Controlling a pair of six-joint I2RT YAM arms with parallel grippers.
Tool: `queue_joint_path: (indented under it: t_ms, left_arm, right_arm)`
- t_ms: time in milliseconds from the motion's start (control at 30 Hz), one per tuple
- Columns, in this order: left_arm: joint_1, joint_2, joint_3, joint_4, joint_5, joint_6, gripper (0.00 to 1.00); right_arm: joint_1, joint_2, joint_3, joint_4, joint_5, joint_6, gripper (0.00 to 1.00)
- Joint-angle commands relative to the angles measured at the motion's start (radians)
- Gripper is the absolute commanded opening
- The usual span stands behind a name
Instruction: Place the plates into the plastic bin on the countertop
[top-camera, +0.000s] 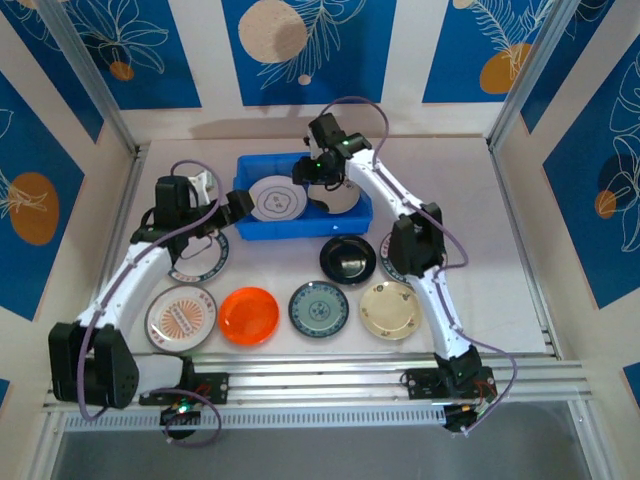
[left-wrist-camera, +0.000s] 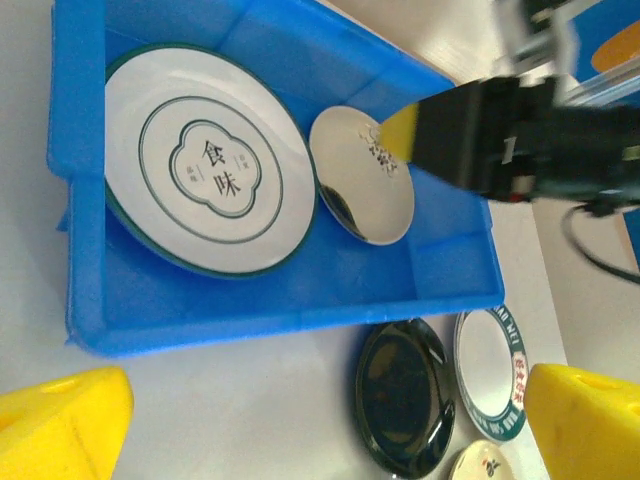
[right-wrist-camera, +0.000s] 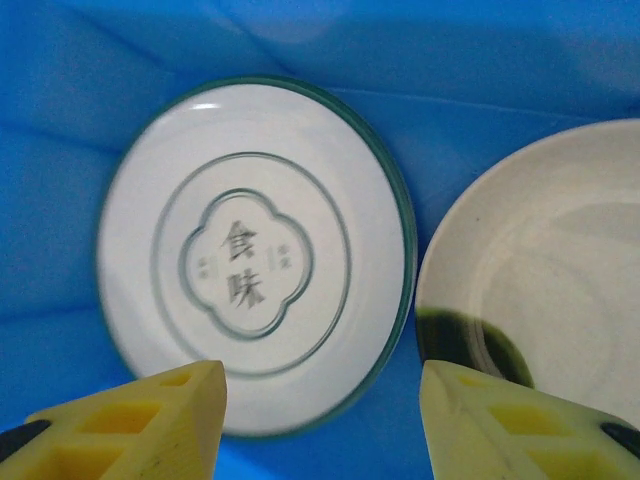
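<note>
- The right gripper (right-wrist-camera: 322, 405) hangs low inside the blue bin (top-camera: 290, 232), its fingers spread with nothing between them.
- A white plate (right-wrist-camera: 250, 250) with a dark rim lies flat just ahead of it.
- A cream plate (right-wrist-camera: 540, 270), seemingly tilted, sits beside the right finger.
- The left gripper (left-wrist-camera: 325, 420) gapes wide over the countertop (top-camera: 480, 250), just outside the bin's wall and near a white plate (left-wrist-camera: 405, 395) with a patterned rim.

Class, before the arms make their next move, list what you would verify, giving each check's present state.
1. Right gripper jaws empty: ok.
2. Left gripper open: ok.
3. White green-rimmed plate inside blue bin: ok.
4. Cream plate lying flat in bin: not ok, it leans tilted.
5. Right gripper's finger clear of that plate's rim: cannot tell.
6. Black plate uncovered for picking: ok.
</note>
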Motion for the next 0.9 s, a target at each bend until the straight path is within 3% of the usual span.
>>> queue_joint_path:
  t_ms: [0, 167, 400, 600, 867]
  left_arm:
    - [-0.01, -0.103, 0.016, -0.146, 0.003, 0.077, 1.0]
    - [-0.011, -0.218, -0.019, -0.257, -0.004, 0.083, 1.0]
    - [-0.011, -0.349, -0.162, -0.141, 0.057, -0.04, 1.0]
    - [-0.01, -0.408, -0.253, -0.086, 0.083, -0.121, 1.0]
    - [-0.01, -0.447, -0.285, -0.099, 0.092, -0.14, 1.0]
  right_arm:
    - [0.02, -0.196, -0.118, 0.079, -0.052, -0.084, 0.54]
    - [0.073, -0.382, -0.322, 0.11, -0.163, -0.119, 0.55]
    - [0.194, -0.544, -0.661, 0.228, -0.301, -0.073, 0.54]
    - [0.303, -0.526, -0.829, 0.294, -0.333, -0.033, 0.54]
    - [0.353, -0.417, -0.829, 0.266, -0.378, -0.044, 0.5]
